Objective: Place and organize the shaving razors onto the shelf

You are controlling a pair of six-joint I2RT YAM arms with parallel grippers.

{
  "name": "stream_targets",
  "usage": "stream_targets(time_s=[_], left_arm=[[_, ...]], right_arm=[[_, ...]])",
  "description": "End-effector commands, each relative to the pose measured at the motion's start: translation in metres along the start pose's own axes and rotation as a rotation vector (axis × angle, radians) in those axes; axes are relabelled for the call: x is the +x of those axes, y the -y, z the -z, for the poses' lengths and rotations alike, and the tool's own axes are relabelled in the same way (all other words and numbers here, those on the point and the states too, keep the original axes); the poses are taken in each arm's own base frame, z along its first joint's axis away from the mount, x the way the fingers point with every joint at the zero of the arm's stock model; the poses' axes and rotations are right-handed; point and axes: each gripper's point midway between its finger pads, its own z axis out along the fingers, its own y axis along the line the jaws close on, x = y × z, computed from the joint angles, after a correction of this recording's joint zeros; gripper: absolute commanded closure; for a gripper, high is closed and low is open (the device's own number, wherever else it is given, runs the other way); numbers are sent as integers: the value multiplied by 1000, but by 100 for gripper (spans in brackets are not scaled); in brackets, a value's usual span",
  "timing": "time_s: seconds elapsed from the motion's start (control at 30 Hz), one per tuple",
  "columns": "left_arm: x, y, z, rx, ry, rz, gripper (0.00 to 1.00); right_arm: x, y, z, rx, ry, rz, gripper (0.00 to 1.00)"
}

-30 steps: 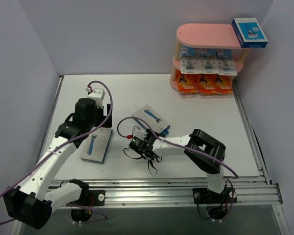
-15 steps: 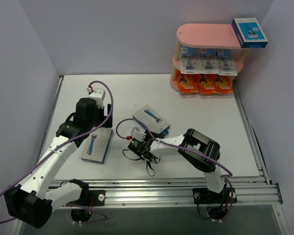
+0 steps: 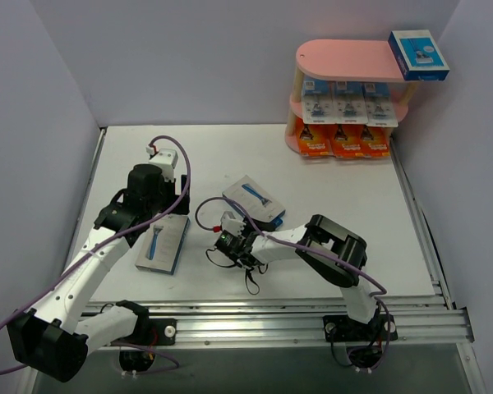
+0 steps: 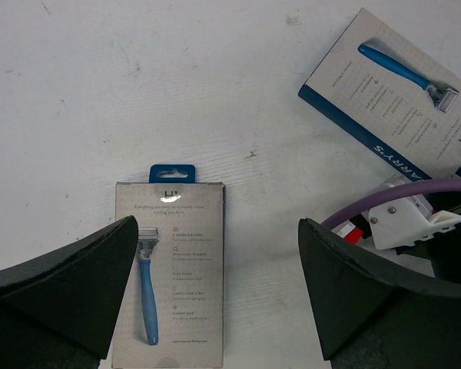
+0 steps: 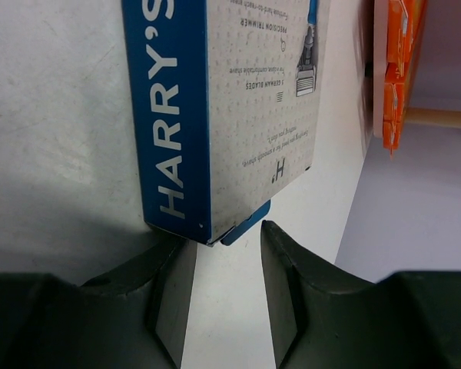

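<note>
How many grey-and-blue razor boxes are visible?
3 boxes: one on the shelf's top board, right end; two on the table, one below the left gripper, one ahead of the right gripper. None seems hidden.

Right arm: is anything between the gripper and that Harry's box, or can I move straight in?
Nothing visible stands between them. The box lies flat right ahead of the right gripper, its near corner at the mouth of the parted jaws.
</note>
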Motion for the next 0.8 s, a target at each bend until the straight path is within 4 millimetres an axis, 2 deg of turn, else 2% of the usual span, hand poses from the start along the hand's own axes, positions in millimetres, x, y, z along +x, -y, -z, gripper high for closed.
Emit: stream_targets(time_s=[0.0, 0.33, 0.43, 0.77], left_arm=[[-16, 3, 3, 18, 42, 14, 6], [-17, 6, 3, 32, 43, 17, 6], [-17, 6, 4, 34, 44, 17, 6], [-18, 8, 4, 43, 46, 20, 6]], right_arm=[[9, 7, -7, 38, -30, 5, 65], [15, 11, -17, 46, -56, -4, 70], [11, 10, -19, 52, -45, -22, 71], [7, 8, -22, 73, -31, -27, 86]])
